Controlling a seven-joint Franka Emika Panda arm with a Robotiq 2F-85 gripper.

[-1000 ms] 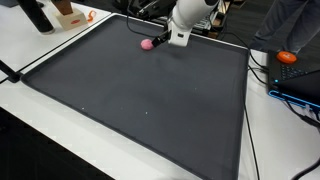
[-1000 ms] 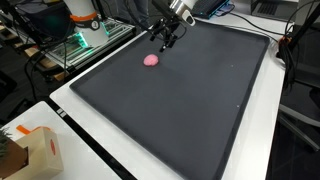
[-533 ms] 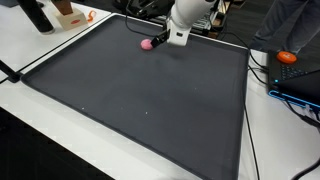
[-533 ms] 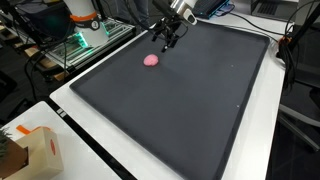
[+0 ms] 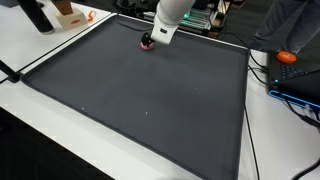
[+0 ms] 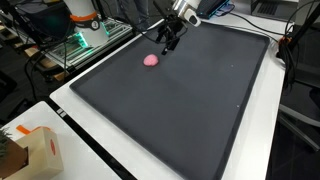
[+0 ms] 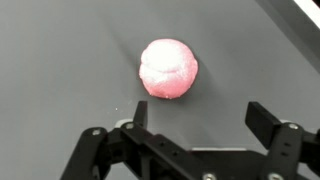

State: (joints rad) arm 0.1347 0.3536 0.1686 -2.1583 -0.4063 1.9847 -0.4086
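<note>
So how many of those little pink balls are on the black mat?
1. The pink ball lies on the black mat near its edge, close by the open end effector. No other shows, though the arm hides a bit of mat.

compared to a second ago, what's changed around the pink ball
The claw moved sideways toward the pink ball and now hangs right by it, jaws open, gripping nothing. The ball and the black mat stayed where they were.
</note>
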